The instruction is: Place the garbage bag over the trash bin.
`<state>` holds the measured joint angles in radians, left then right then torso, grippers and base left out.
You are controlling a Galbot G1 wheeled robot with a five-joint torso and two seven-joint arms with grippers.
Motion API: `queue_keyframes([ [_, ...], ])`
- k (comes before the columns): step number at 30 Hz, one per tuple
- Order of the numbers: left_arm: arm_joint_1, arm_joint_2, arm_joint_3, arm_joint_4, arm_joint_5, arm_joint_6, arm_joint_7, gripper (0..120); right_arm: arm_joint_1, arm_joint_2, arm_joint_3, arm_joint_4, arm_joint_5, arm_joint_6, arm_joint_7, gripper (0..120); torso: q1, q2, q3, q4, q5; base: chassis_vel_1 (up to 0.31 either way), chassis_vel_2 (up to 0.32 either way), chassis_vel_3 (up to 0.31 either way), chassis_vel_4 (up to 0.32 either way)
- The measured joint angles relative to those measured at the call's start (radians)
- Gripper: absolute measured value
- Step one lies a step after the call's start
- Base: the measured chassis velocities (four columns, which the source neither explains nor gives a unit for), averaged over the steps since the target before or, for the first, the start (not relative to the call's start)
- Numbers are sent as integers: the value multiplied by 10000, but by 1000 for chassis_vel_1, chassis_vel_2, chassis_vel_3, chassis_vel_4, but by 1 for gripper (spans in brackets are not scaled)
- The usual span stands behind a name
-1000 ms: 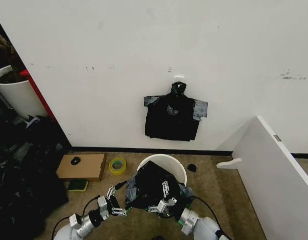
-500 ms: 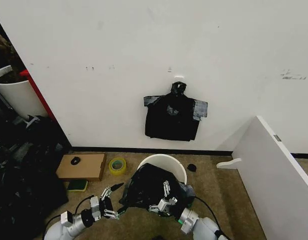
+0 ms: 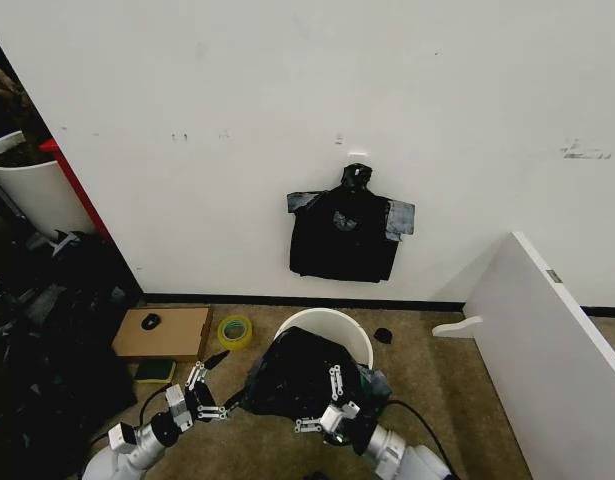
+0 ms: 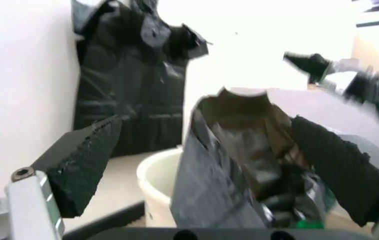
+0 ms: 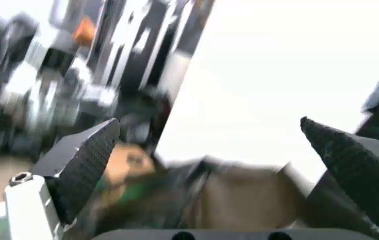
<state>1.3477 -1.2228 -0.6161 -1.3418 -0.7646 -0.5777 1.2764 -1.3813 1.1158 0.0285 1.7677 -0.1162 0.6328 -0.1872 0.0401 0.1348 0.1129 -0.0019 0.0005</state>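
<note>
The trash bin (image 3: pixel 332 325) is a round cream-white bucket on the floor by the wall. The garbage bag (image 3: pixel 297 375), black and crinkly, is draped over the bin's near side, and the far rim shows bare. My left gripper (image 3: pixel 223 384) is open just left of the bag's stretched corner. In the left wrist view the garbage bag (image 4: pixel 243 165) hangs between that gripper's wide-apart fingers (image 4: pixel 83 160), beside the trash bin (image 4: pixel 157 176). My right gripper (image 3: pixel 322 403) is open at the bag's near face. In the right wrist view its fingers (image 5: pixel 83 160) stand wide apart.
A flat black bundle (image 3: pixel 347 235) is taped to the wall above the bin. A cardboard box (image 3: pixel 165 333), a tape roll (image 3: pixel 234 330) and a green pad (image 3: pixel 155 372) lie left. Dark bags (image 3: pixel 37 350) heap at far left; a white panel (image 3: pixel 547 340) leans right.
My left gripper has drawn back to the left, away from the bin. My right gripper has risen. The bag's near corner has been pulled a little leftward.
</note>
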Motion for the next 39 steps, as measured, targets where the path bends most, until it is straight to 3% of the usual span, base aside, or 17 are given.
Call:
queue_keyframes([
  [4,135,-52,56,-453,-316,-524,-1116,100,525,-365,387,1151,2651,-1564,627,100,0,0,0,6,5,0,0,0,0],
  [5,135,-52,56,-453,-316,-524,-1116,100,525,-365,387,1151,2651,-1564,627,100,0,0,0,6,5,0,0,0,0],
  [7,154,-54,166,-694,-275,-769,-2080,100,1071,-698,586,1534,3952,-3155,1260,100,-1,0,1,-2,-4,0,0,0,0],
  [8,154,-54,166,-694,-275,-769,-2080,100,1071,-698,586,1534,3952,-3155,1260,100,-1,0,1,-2,-4,0,0,0,0],
  [11,390,-127,16,-1147,-266,-1001,-2830,100,2924,-1404,317,1193,6127,-6399,1701,100,-1,0,0,6,-4,0,0,0,0],
  [12,390,-127,16,-1147,-266,-1001,-2830,100,2924,-1404,317,1193,6127,-6399,1701,100,-1,0,0,6,-4,0,0,0,0],
  [15,552,-171,-150,-1344,-267,-1085,-2917,100,4239,-1537,46,91,6863,-8750,845,100,0,-1,2,4,4,0,0,0,0],
  [18,638,-185,-262,-1368,-247,-1178,-2916,100,5494,-1259,-19,-1147,6319,-10552,-907,100,0,-1,2,1,-2,0,0,0,0],
  [26,593,-178,-399,-968,-209,-1385,-2900,100,7117,-650,-790,-3189,5077,-12030,-2557,100,2,-1,2,2,-2,0,0,0,0],
  [32,494,-219,-407,-800,-119,-1431,-2900,100,7150,-764,-988,-3858,3964,-12062,-3618,100,1,-1,1,-1,-2,0,0,0,0],
  [37,453,-295,-365,-747,130,-1467,-3042,100,7148,-582,-941,-4419,3443,-11789,-3676,100,1,-1,1,1,2,0,0,0,0],
  [39,450,-314,-348,-760,202,-1468,-3095,100,7097,-567,-899,-4459,3375,-11692,-3683,93,1,-1,1,4,-3,0,0,0,0],
])
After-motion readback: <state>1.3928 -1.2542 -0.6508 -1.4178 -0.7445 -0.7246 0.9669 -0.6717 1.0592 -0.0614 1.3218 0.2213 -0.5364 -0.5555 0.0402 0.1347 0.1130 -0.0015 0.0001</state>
